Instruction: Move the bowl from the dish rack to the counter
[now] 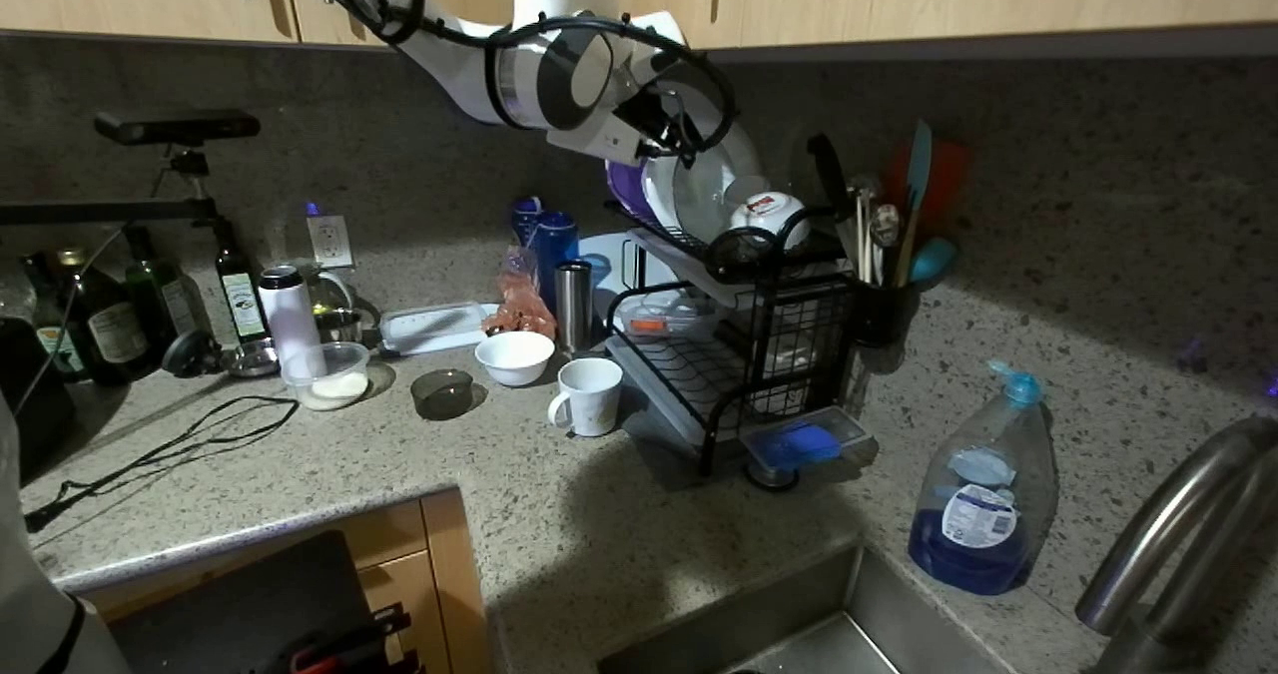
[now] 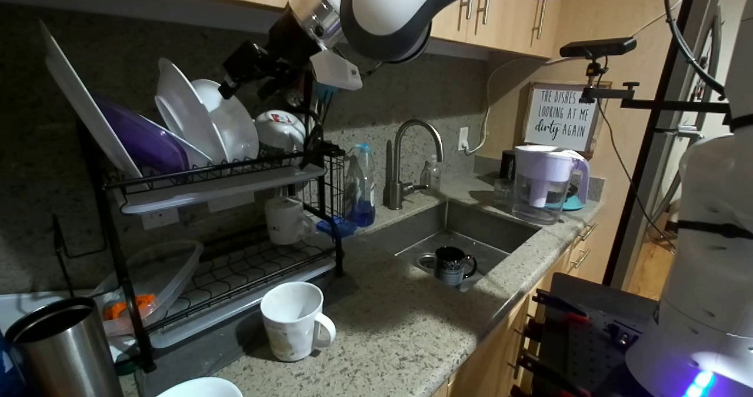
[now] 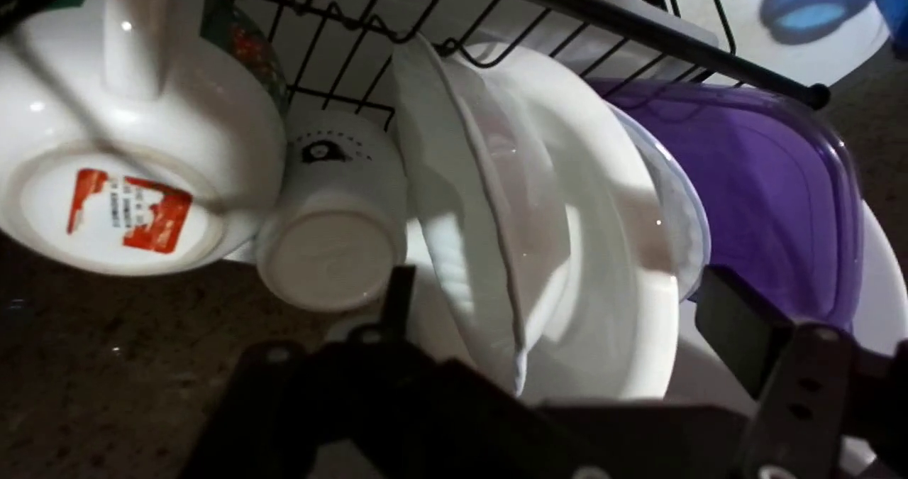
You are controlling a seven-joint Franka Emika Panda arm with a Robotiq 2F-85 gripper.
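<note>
"Where does the white bowl (image 3: 617, 266) stand?"

"On the upper tier of the black dish rack (image 1: 761, 354), up on edge, with its wide rim showing. A wavy-edged dish (image 3: 489, 223) leans just beside it, on the side toward the cups. Past its other side come a bluish-white piece (image 3: 684, 209) and then a purple container (image 3: 752, 202)."

"And the pincer (image 3: 560, 294)?"

"Up by that row of dishes. Its fingers (image 3: 741, 330) are spread wide apart, and in the wrist view the white bowl and the wavy-edged dish both show between them. Whether a finger touches either one, I can't tell."

"Which cups do you mean?"

"Two turned bottom-up on the same tier: a white cup (image 3: 234, 152) with a torn red label on its base, and a narrower cup (image 3: 330, 252) next to it."

"What stands on the counter (image 1: 529, 484)?"

"A white mug (image 1: 596, 399) upright beside the rack, another white bowl (image 1: 515, 359) near it, and a dark round dish (image 1: 441, 396). A bottle (image 1: 973, 544) of blue liquid stands by the sink (image 1: 904, 604). In an exterior view, a black mug (image 2: 452, 267) sits down in that sink."
</note>
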